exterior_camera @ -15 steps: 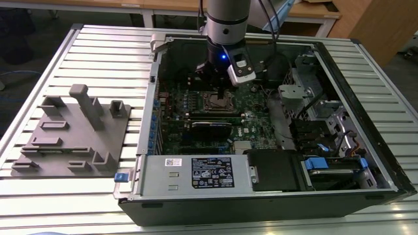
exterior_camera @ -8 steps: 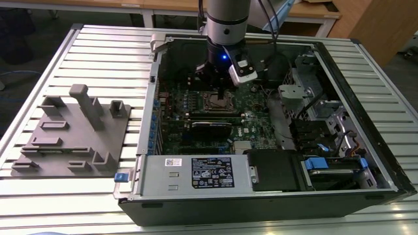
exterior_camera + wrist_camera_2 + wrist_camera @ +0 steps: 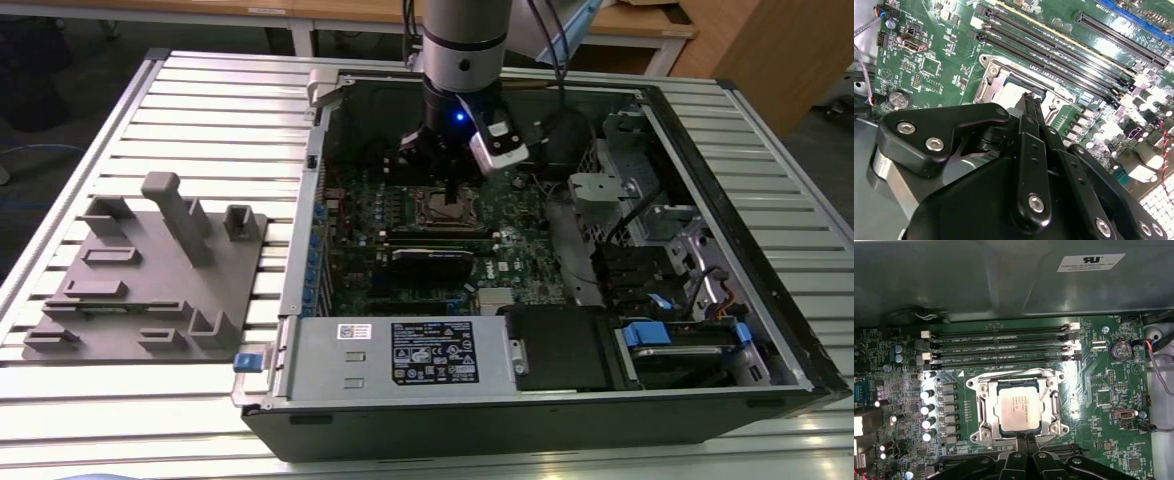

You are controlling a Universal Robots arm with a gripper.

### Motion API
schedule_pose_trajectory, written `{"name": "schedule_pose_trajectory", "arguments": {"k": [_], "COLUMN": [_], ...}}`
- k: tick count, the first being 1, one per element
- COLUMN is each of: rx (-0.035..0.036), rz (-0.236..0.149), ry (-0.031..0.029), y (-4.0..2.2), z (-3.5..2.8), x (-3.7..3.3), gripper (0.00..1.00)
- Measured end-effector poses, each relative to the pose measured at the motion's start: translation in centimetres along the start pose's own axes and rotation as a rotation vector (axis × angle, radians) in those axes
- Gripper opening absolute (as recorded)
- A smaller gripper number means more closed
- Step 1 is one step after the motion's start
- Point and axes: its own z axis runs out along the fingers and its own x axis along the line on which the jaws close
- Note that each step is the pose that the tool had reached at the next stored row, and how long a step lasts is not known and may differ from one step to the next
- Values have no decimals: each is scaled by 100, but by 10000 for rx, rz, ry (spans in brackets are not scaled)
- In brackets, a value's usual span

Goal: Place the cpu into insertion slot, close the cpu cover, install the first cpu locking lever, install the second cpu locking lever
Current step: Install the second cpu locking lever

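Observation:
The cpu (image 3: 1019, 410), a silver-grey square chip, lies flat in the insertion slot (image 3: 981, 432) on the green motherboard. The cpu cover (image 3: 985, 407), a silver frame, lies down around it, with the chip showing through its window. My gripper (image 3: 1026, 438) hovers at one edge of the socket, its black fingers together and nothing between them. In the second wrist view the gripper (image 3: 1030, 100) tapers to a point just over the cpu (image 3: 1013, 93) and the cover (image 3: 985, 86). The exterior view has the gripper (image 3: 454, 192) low inside the case, right above the slot (image 3: 447, 210).
Long black memory slots (image 3: 1004, 342) run beside the socket. A black card (image 3: 430, 257) lies closer to the power supply (image 3: 400, 350). Drive bays with blue tabs (image 3: 681, 335) fill the exterior view's right. A grey fixture (image 3: 147, 280) sits on the slatted table (image 3: 214, 100).

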Motion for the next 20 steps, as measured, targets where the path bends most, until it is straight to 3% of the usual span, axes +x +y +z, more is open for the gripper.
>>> {"name": "schedule_pose_trajectory", "arguments": {"k": [20], "rx": [5], "rz": [-482], "ry": [5], "y": [-68], "z": [1], "x": [-6], "gripper": [10]}}
